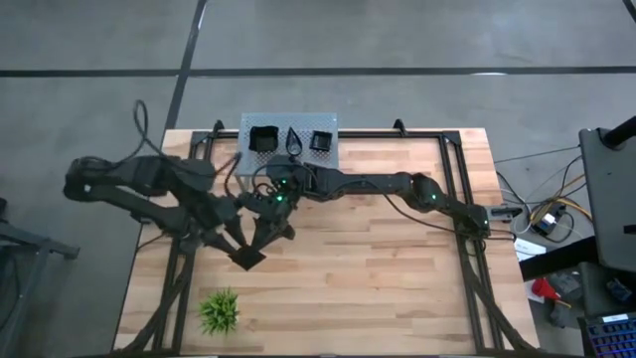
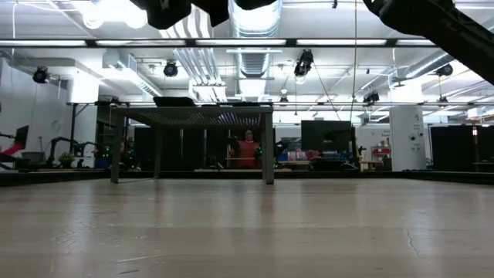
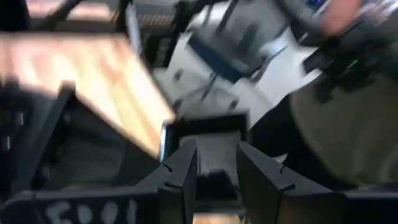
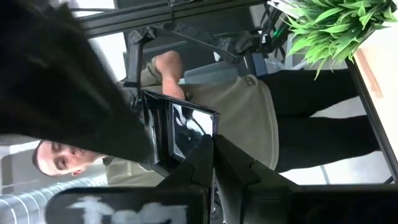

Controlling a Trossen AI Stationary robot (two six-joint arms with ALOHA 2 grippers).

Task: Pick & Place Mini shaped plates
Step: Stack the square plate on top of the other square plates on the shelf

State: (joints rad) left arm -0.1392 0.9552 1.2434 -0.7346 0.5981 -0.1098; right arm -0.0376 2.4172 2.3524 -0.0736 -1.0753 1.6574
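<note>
Mid-handover above the surface [image 1: 397,268]: right claw [image 1: 260,239] clamped on one square plate [image 1: 245,259], left claw part open at it; placing still ahead.

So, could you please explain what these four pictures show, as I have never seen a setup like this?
It is a robot with two dark arms at a wooden table. One picture looks straight down from above, one looks level across the tabletop, and the other two come from a camera on each arm's wrist.

At the back of the table is a grey tray with small black dishes in it. A little green plant stands near the front.

The right gripper is shut on the rim of a square black plate, held up above the middle of the table. The left gripper is right at the same plate. A person can be seen behind it in the right wrist view.
</note>
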